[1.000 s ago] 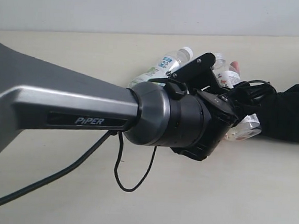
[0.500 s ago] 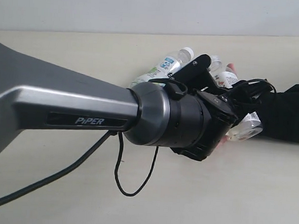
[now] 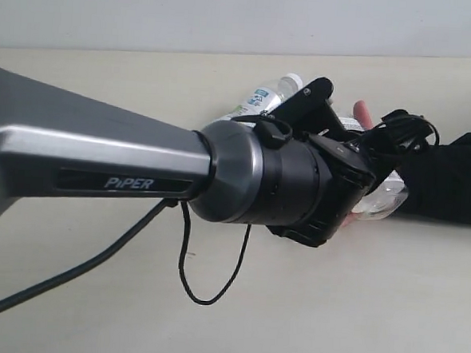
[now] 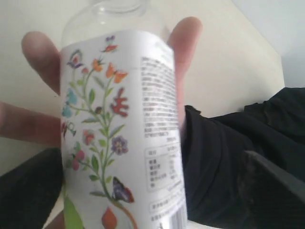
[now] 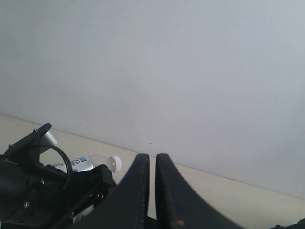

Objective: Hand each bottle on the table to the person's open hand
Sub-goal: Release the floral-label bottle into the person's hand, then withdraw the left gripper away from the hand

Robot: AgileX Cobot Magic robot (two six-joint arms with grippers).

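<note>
Two bottles can be told apart. One, a clear plastic bottle with a white flower-and-butterfly label [image 4: 119, 133], stands close in front of the left wrist camera, between the spread jaws of the left gripper [image 4: 152, 160]. On one side a grey-faced finger [image 4: 271, 191] stands clear of the bottle, with dark cloth showing in the gap. On the other side a blurred dark shape lies right beside the label, and whether it touches cannot be told. The left gripper's hold is released.

Right behind this bottle is a bare light-skinned hand [image 4: 185, 57], its fingertips showing past both edges of the label. A black sleeve [image 4: 224, 157] runs back from it.

In the exterior view a big grey arm [image 3: 100, 160] reaches in from the left and its black wrist hides most of the hand and bottle. The sleeve rests on the pale cream table [image 3: 331, 310] at the right. The other bottle, a white-capped clear bottle with a blue-and-green label [image 3: 266, 97], lies on its side on the table just behind the arm.

The right gripper [image 5: 152, 164] faces a plain grey wall, its two black fingers pressed almost together with nothing between them.
</note>
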